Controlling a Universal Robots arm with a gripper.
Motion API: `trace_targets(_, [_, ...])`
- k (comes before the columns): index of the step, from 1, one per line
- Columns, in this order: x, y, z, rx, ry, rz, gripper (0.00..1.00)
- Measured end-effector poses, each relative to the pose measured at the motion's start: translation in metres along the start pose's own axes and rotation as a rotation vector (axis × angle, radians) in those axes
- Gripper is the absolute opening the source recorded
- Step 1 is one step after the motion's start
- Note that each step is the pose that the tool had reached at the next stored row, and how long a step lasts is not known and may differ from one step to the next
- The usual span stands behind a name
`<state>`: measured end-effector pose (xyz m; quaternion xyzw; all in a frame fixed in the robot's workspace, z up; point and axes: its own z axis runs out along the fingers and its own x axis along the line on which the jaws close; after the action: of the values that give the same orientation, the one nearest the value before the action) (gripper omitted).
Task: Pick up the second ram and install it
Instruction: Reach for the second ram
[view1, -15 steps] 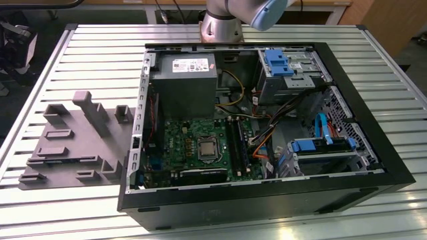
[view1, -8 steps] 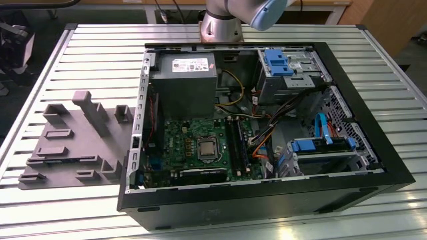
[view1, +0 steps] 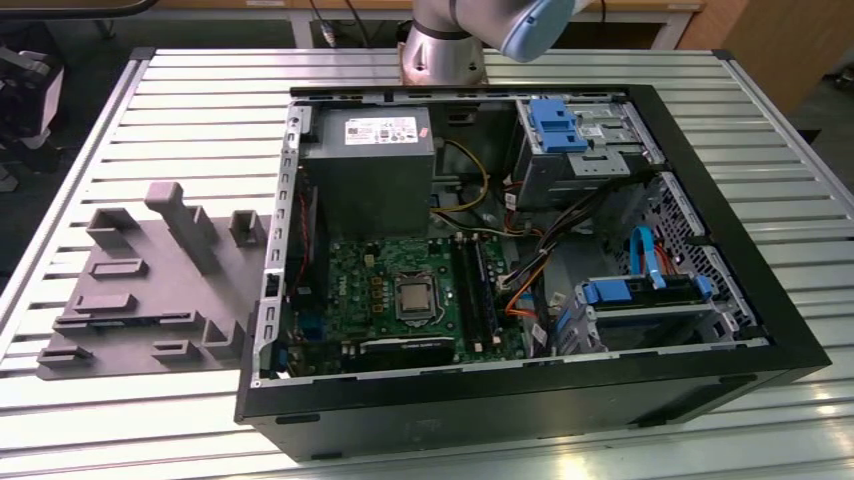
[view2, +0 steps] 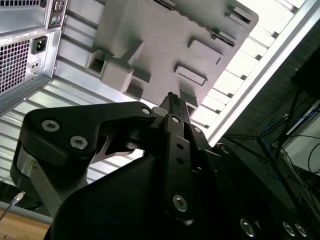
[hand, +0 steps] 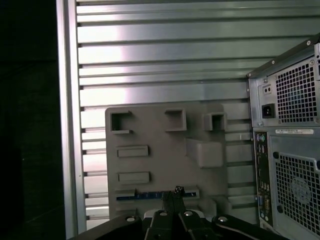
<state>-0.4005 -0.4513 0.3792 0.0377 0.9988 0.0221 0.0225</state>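
Tool (hand: 173, 195) is narrow with nothing in it, hovering over the grey holder plate (hand: 150, 130) on the surface (hand: 150, 50). Second ram (hand: 140, 196) sits in a holder slot just beside the tips. A good pick likely needs the tool wider, centred mid-length and descending square.

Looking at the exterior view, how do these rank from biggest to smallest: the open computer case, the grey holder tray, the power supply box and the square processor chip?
1. Computer case
2. Grey holder tray
3. Power supply box
4. Processor chip
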Motion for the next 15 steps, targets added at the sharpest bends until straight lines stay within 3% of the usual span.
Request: trace_targets(15, [0.0067,-0.0014,0.0016,0.0,0.0,0.0,0.11])
